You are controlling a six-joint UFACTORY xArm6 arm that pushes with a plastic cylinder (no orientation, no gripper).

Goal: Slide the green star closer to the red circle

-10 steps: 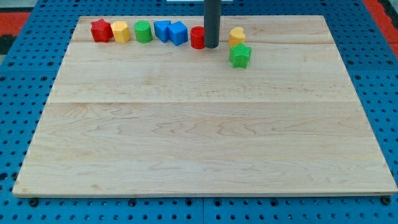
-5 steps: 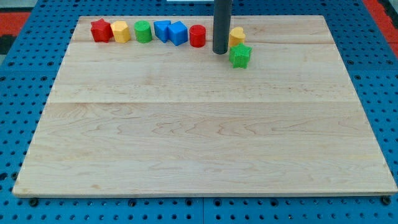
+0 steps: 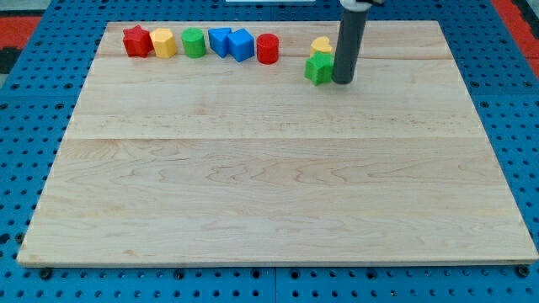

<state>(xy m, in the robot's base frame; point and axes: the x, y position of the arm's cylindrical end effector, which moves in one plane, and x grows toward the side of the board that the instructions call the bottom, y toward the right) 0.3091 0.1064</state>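
The rod has no fingers, so my tip (image 3: 343, 82) presses against the right side of the green star (image 3: 318, 69), far on the tabletop (image 3: 269, 185), placed to shove it left toward the red circle (image 3: 268, 49).

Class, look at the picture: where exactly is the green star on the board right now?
The green star sits near the view's top, right of centre, just below a yellow block. My tip is against its right side, and the red circle stands to its upper left.
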